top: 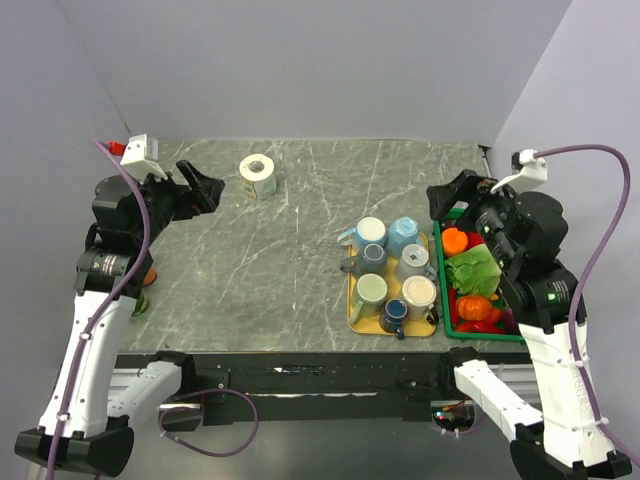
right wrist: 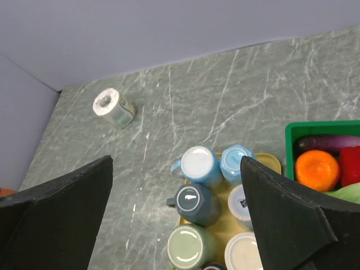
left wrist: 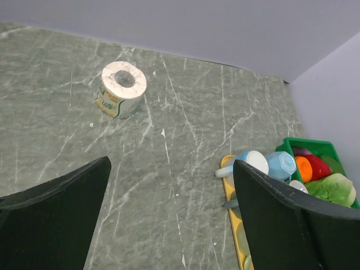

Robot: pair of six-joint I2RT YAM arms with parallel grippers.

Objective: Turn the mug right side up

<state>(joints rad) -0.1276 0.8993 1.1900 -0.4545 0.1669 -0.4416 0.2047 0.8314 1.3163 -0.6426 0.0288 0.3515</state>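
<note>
Just left of right end effector (top: 447, 198) sits the mug (top: 403, 234).

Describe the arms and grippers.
The left arm and right arm have white lower links and black upper joints. A purple cable runs along each to a white wrist camera. The left gripper and right gripper are black, with broad fingers.

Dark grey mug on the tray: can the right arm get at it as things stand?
Probably yes. The right gripper is open and raised near the tray, with nothing between it and the dark grey mug. Neighbouring mugs press close, so finger room is tight; the handle side looks free.
</note>
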